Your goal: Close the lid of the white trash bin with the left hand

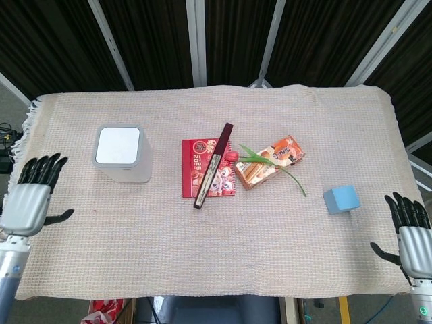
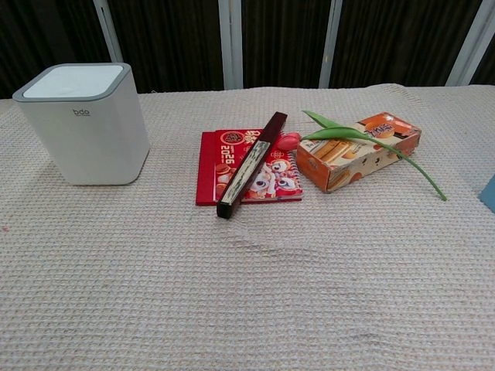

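The white trash bin (image 1: 122, 154) (image 2: 83, 124) stands upright on the left of the table, its flat white lid lying level inside the grey rim. My left hand (image 1: 32, 199) hovers at the table's left edge, well clear of the bin, fingers spread and holding nothing. At the near right corner my right hand (image 1: 411, 235) is likewise spread and empty. Neither hand shows in the chest view.
A red booklet (image 1: 206, 178) with a dark folded fan (image 1: 213, 165) across it lies mid-table. Beside it are an orange snack box (image 1: 269, 161) and a tulip (image 1: 270, 162). A blue block (image 1: 341, 199) sits to the right. A woven cloth (image 1: 223, 250) covers the table.
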`<state>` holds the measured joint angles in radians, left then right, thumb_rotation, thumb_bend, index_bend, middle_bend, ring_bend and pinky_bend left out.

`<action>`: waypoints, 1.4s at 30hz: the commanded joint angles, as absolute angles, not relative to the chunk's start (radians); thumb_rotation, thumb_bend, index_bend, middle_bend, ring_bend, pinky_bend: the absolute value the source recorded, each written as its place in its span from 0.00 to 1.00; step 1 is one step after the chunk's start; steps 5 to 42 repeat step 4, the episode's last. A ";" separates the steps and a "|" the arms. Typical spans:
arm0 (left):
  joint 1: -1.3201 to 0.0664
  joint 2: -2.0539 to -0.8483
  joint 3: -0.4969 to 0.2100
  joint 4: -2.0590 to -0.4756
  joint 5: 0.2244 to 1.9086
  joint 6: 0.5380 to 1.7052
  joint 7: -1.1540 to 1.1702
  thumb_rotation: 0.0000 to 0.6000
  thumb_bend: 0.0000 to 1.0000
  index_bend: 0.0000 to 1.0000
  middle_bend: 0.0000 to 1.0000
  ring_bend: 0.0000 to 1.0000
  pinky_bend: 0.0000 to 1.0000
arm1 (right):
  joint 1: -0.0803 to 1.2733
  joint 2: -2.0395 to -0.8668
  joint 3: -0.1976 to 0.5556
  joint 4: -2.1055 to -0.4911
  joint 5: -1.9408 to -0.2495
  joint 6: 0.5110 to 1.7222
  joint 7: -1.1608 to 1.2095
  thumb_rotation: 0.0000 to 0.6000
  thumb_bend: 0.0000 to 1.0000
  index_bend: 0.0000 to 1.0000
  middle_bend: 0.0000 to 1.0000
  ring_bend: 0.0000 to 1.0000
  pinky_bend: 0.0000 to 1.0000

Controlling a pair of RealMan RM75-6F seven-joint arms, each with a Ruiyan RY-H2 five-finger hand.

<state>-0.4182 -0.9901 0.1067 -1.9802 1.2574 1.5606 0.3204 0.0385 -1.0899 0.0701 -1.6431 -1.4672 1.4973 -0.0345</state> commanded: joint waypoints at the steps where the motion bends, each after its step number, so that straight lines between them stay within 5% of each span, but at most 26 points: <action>1: -0.283 -1.052 0.206 -1.798 1.371 1.649 0.189 1.00 0.13 0.00 0.00 0.00 0.00 | 0.038 -1.094 0.067 -1.642 -1.476 1.503 -0.042 1.00 0.19 0.00 0.00 0.00 0.00; 4: -0.239 -1.071 0.206 -1.704 1.384 1.669 0.163 1.00 0.13 0.00 0.00 0.00 0.00 | 0.038 -1.099 0.062 -1.638 -1.497 1.511 -0.049 1.00 0.19 0.00 0.00 0.00 0.00; 42: -0.239 -1.071 0.206 -1.704 1.384 1.669 0.163 1.00 0.13 0.00 0.00 0.00 0.00 | 0.038 -1.099 0.062 -1.638 -1.497 1.511 -0.049 1.00 0.19 0.00 0.00 0.00 0.00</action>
